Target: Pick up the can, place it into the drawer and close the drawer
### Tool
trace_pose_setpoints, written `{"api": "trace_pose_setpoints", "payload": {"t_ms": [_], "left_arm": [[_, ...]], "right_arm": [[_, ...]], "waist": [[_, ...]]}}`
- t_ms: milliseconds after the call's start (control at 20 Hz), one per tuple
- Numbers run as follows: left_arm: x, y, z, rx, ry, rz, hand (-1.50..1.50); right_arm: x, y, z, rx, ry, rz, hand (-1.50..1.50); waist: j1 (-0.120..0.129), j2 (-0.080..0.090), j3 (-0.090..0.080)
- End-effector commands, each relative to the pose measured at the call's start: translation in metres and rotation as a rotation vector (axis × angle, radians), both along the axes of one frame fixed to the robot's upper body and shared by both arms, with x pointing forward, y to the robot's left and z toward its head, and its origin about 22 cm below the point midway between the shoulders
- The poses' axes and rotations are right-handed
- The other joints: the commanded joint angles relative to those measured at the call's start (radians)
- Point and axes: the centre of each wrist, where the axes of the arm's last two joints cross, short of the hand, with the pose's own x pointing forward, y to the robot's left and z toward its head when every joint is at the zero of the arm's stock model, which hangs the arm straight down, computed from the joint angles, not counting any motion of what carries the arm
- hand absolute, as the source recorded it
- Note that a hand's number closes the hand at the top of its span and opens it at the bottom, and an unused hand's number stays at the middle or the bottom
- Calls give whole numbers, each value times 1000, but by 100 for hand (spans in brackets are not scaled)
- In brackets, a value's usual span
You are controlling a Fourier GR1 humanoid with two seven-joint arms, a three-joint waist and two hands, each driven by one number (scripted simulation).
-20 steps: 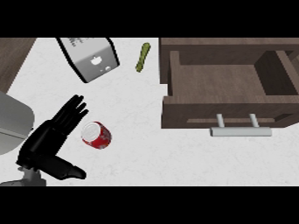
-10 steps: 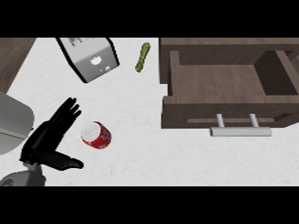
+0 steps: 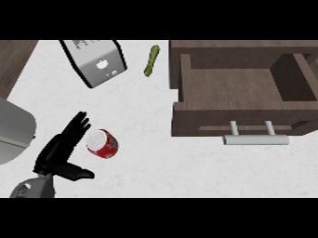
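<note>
The left hand (image 3: 60, 151) is spread open beside the can (image 3: 102, 143) — fingers straight, thumb out, nothing gripped. The can lies on the white counter (image 3: 148, 162), not yet lifted. The drawer (image 3: 241, 88) stands open and empty, well to the right. Pick, placement and closing remain — bare counter lies between can and drawer.

Bright, even light; soft shadows.

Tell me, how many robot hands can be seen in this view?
1. The black left hand is at lower left, fingers straight, beside the red metal can. The right hand is out of view.
</note>
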Motion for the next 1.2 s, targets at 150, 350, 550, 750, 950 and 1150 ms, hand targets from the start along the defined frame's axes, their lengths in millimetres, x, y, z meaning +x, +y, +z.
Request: {"api": "trace_pose_setpoints", "payload": {"t_ms": [150, 350, 550, 750, 950, 1150], "left_arm": [[6, -19, -26, -22, 29, 2, -150], [7, -15, -36, -32, 37, -11, -150], [9, -16, -41, -60, 56, -22, -150], [8, -32, -57, -121, 77, -18, -150], [29, -42, -49, -161, 75, 5, 150], [32, -59, -47, -212, 112, -123, 150]], "right_arm": [[-11, 4, 3, -10, -10, 0, -150], [0, -5, 11, 3, -16, 14, -150], [-15, -11, 8, 16, 0, 1, -150], [-20, -12, 15, 19, 2, 3, -150], [0, -6, 14, 11, -5, 14, -150], [-19, 6, 9, 26, 13, 4, -150]], "waist": [[-1, 0, 0], [1, 0, 0], [1, 0, 0], [-6, 1, 0], [-2, 1, 0], [-2, 0, 0]]}}
